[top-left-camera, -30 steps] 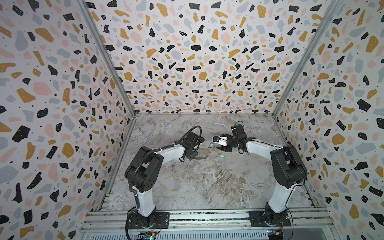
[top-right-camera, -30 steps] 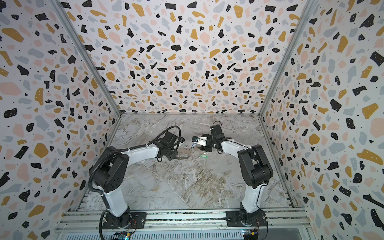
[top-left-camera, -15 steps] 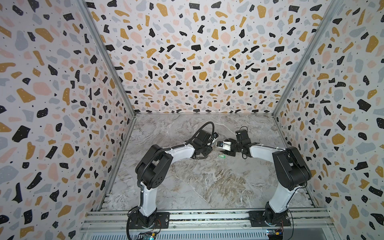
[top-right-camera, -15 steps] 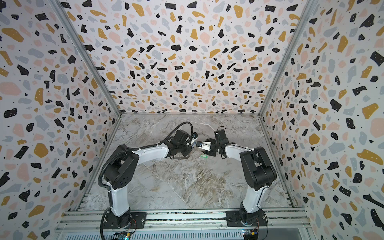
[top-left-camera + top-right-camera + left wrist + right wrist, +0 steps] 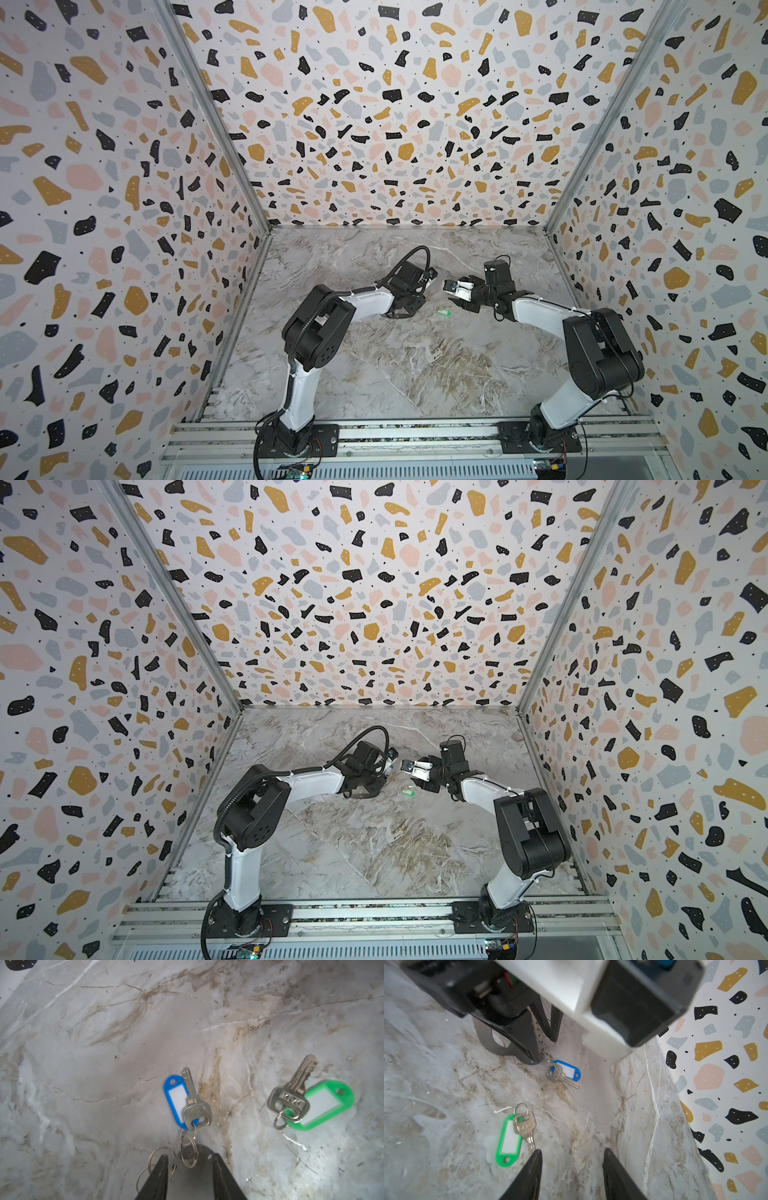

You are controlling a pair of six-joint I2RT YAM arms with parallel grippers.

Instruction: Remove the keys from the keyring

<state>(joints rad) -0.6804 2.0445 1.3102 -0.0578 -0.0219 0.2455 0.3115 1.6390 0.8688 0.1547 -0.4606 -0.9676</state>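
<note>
Near the middle of the marble floor (image 5: 104,1043): one keyring (image 5: 192,1180), between the left gripper's still-open fingers, with one blue-tagged key (image 5: 195,1105) on its rings (image 5: 188,1140); one green-tagged key (image 5: 291,1097) lies free, bare floor all round. The right gripper (image 5: 572,1152) stands wide, empty.

Blue key tag (image 5: 173,1103): bright blue frame, white label insert. Green key tag (image 5: 326,1105): bright green frame, white label insert. The key on the blue tag (image 5: 195,1109) and the key on the green tag (image 5: 291,1101) were silver metal, as were the split rings (image 5: 188,1153). The keyring plate (image 5: 483,1043) was plain flat grey.

The table surface (image 5: 415,365) showed a grey-white marble pattern with tan and brown veins. The enclosure walls (image 5: 395,124) showed a terrazzo pattern of black, ochre, pink and blue-grey chips with fine black dots on a white ground.

The left arm (image 5: 370,300) and right arm (image 5: 540,311) had white links and black joints. The fingers (image 5: 158,1180) of the left gripper (image 5: 190,1156) and the fingers (image 5: 527,1176) of the right gripper (image 5: 572,1150) were black.
</note>
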